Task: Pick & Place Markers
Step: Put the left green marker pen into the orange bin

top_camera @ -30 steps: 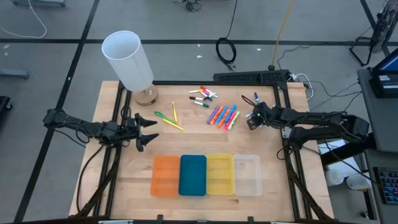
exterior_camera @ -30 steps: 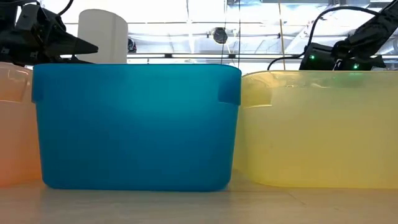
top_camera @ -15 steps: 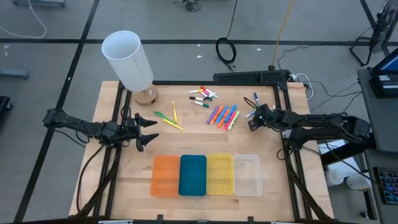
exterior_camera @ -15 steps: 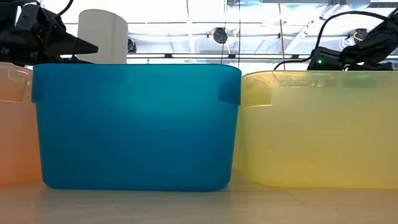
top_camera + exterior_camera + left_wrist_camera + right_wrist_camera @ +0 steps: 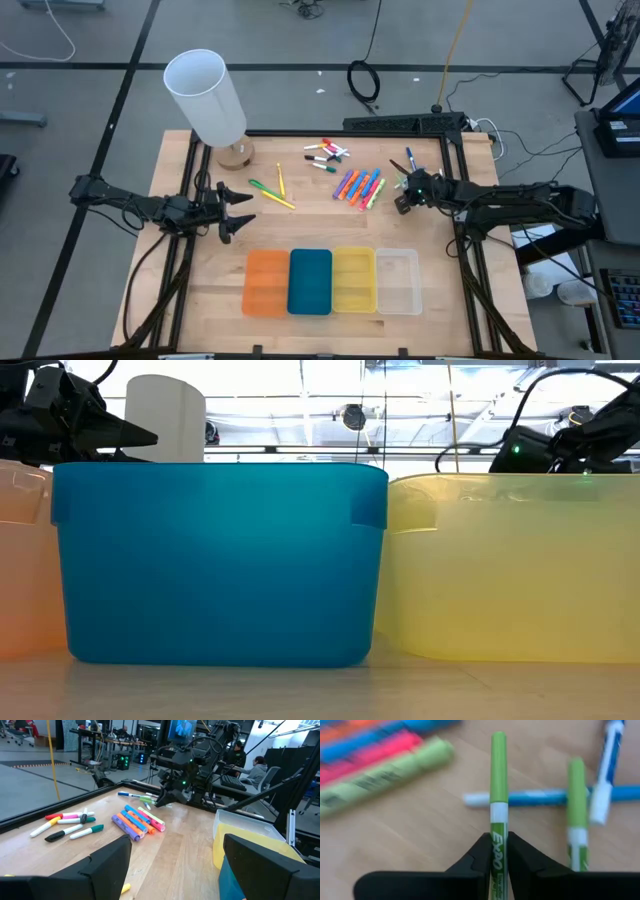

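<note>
Right wrist view: right claw clamped on a green marker, cap pointing away, lifted over the tabletop. Just beyond, a second green marker, a blue marker lying crosswise under it, and another blue-capped one. Off to one side, the row of highlighters, green, pink, blue.

High view: same claw at the right end of the highlighter row, between it and the tabletop's right edge. Behind the row, a small cluster of white markers; to its left, a green and two yellow pens. In front of the row, four trays: orange, blue, yellow, clear. Left claw spread open and holding nothing, near the pens, in front of the white cylinder.
</note>
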Robot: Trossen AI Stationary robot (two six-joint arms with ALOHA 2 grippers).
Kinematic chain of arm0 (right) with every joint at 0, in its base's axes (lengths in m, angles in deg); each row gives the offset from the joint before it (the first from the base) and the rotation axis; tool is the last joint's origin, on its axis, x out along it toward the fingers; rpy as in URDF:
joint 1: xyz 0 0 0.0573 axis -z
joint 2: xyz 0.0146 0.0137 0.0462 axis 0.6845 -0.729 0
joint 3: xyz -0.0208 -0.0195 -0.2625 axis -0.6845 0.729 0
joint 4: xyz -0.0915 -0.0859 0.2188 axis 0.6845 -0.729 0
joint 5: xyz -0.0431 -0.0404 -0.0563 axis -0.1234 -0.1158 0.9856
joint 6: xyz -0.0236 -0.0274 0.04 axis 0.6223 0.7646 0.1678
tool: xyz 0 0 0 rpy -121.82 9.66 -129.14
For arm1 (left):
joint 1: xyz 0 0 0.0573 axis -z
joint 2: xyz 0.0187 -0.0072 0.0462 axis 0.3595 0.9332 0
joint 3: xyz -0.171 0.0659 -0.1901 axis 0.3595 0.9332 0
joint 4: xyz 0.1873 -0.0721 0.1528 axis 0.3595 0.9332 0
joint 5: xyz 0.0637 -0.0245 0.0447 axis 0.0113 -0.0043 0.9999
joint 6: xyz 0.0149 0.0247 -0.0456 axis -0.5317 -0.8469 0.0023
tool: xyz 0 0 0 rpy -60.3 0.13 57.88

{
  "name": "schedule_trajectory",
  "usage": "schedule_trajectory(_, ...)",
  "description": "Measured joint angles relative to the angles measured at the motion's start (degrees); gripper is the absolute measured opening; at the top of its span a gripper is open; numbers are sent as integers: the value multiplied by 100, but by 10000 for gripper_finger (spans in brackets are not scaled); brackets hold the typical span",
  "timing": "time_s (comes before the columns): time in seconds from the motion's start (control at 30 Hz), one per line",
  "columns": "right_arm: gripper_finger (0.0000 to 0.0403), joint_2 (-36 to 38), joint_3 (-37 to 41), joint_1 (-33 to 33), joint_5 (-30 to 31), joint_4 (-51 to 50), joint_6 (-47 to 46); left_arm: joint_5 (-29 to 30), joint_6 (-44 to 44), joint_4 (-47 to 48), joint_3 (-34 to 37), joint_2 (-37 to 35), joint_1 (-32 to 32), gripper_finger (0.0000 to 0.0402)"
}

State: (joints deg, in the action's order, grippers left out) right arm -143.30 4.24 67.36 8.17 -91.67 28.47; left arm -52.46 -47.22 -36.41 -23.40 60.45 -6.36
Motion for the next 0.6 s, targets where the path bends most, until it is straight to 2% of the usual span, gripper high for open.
schedule_trajectory(0.4,25,791,-17,-448,-1000,1789,871,0,1,0,-1,-1,2,324)
schedule_trajectory(0.6,31,863,-20,-707,-1161,2953,1505,-1,-2,-1,0,1,2,324)
